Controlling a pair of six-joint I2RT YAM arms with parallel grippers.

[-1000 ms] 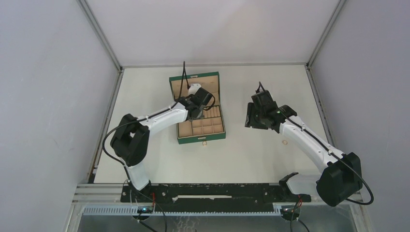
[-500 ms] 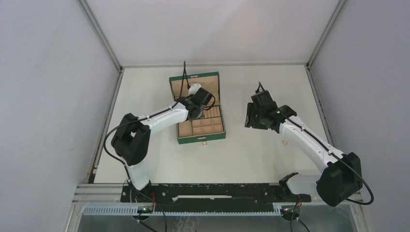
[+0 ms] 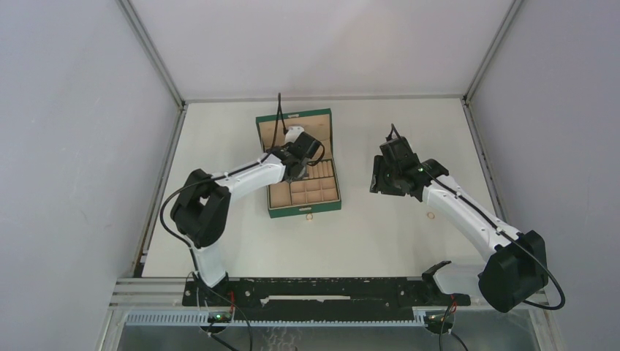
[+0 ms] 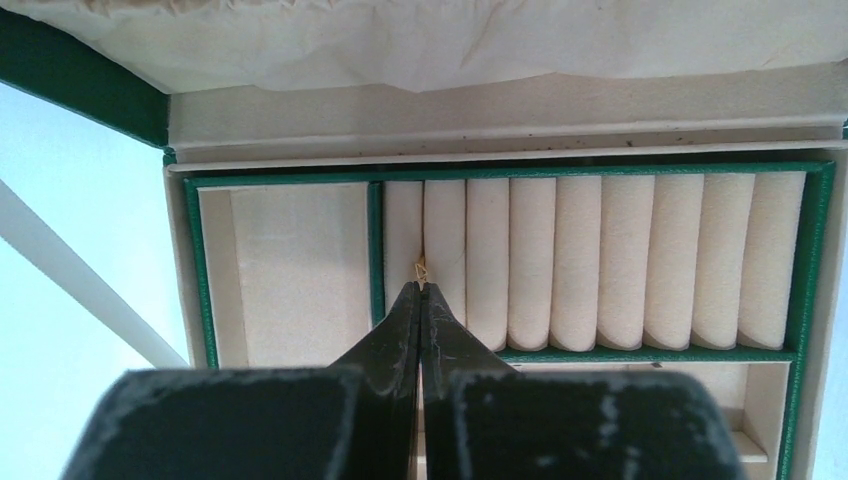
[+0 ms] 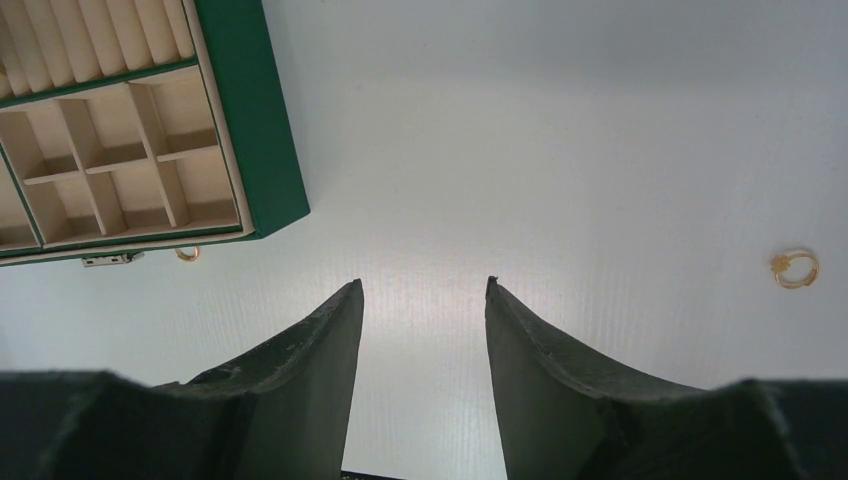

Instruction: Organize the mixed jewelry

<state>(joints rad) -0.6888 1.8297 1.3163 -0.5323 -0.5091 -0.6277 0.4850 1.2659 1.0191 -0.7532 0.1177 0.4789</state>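
Observation:
My left gripper is shut on a tiny gold-coloured piece, which pokes out of its tips at the slot between the first two cream ring rolls of the open dark green box. In the top view this gripper is over the back of the box. My right gripper is open and empty above bare table, right of the box. A gold ring lies on the table to its right. Another gold ring lies by the box's front clasp. No chain shows.
The box lid stands open at the back, lined with pale cloth. Tan square compartments fill the box's front half. Grey walls close the table on three sides.
The left arm's elbow has shifted slightly. Both grippers stay where they were.

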